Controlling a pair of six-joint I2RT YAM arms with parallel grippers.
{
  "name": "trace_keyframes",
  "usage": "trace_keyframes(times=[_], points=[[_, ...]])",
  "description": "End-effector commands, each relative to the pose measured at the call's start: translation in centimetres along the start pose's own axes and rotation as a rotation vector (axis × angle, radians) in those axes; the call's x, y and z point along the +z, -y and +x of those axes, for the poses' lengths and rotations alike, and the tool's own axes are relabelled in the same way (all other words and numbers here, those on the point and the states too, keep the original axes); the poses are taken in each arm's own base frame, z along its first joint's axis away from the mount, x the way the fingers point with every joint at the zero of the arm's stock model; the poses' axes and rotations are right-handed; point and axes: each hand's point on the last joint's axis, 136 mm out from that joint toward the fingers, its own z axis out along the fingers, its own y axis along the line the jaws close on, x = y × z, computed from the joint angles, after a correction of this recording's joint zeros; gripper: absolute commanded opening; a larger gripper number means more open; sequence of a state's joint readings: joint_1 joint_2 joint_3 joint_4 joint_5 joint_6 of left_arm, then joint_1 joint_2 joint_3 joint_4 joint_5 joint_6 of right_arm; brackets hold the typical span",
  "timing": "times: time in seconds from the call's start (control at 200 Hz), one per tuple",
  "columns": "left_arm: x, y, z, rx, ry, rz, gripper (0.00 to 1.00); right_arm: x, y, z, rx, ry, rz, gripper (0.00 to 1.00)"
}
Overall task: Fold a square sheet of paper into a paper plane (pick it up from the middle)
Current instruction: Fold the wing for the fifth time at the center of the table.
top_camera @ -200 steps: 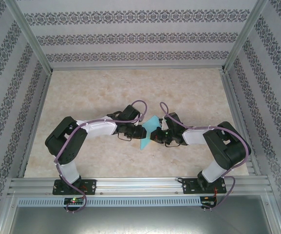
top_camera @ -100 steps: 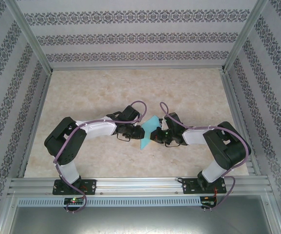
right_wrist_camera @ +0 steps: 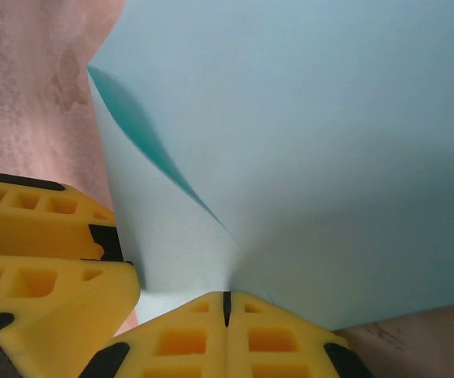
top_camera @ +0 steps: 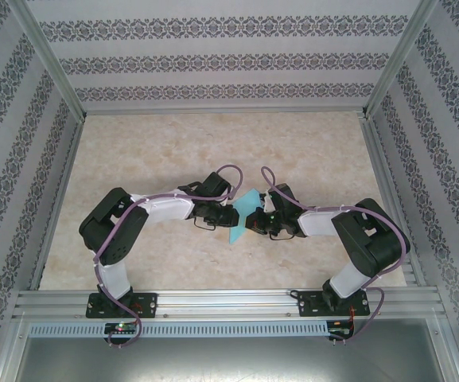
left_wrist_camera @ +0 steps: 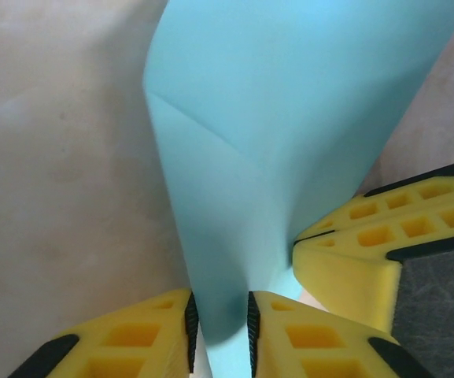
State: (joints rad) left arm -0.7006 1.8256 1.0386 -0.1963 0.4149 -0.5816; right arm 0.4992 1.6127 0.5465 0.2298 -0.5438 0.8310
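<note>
The square sheet of paper (top_camera: 242, 213) is light turquoise, partly folded, and held off the table between both grippers at mid-table. My right gripper (right_wrist_camera: 227, 298) is shut on one edge of the paper (right_wrist_camera: 305, 142), its pads pressed together. My left gripper (left_wrist_camera: 220, 309) stands open by a narrow gap, and a rounded fold of the paper (left_wrist_camera: 289, 102) runs between its pads. A diagonal crease shows in the left wrist view. The two grippers, left (top_camera: 230, 215) and right (top_camera: 254, 220), nearly touch. The paper plane is not finished yet.
The right gripper's yellow fingers (left_wrist_camera: 368, 252) crowd in beside the left jaws, and the left gripper's fingers (right_wrist_camera: 46, 260) sit close beside the right jaws. The marbled tabletop (top_camera: 213, 151) is ringed by an aluminium frame (top_camera: 213, 301) and patterned walls.
The left arm's elbow has shifted a little to the right. The paper and both grippers have stayed at mid-table.
</note>
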Motion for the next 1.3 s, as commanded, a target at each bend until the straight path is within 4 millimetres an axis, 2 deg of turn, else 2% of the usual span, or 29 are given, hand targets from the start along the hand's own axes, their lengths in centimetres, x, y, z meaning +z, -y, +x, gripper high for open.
trace_keyframes(times=[0.0, 0.18, 0.54, 0.714, 1.009, 1.119, 1.299], points=[[-0.1, 1.7, -0.8, 0.029, 0.019, 0.05, 0.22, -0.1, 2.0, 1.0, 0.019, -0.022, 0.053, 0.02], [-0.3, 1.4, -0.7, 0.044, 0.016, 0.022, 0.15, 0.0, 2.0, 1.0, 0.018, -0.021, 0.052, 0.02], [0.3, 0.3, -0.3, 0.124, 0.004, -0.125, 0.12, -0.1, 1.9, 1.0, 0.019, -0.017, 0.048, 0.02], [0.7, -0.1, -0.1, 0.159, 0.0, -0.187, 0.12, -0.5, 0.9, 0.6, 0.01, 0.0, 0.017, 0.03], [0.7, -0.5, -0.2, 0.162, 0.02, -0.206, 0.11, -1.6, -1.3, -0.2, 0.017, 0.041, -0.068, 0.09], [0.7, -0.3, -0.2, 0.166, 0.028, -0.198, 0.11, -1.5, -2.1, -0.5, 0.04, 0.05, -0.119, 0.09], [0.6, 0.3, -0.4, 0.179, 0.043, -0.188, 0.11, -0.6, -2.2, -0.7, 0.077, 0.046, -0.164, 0.07]])
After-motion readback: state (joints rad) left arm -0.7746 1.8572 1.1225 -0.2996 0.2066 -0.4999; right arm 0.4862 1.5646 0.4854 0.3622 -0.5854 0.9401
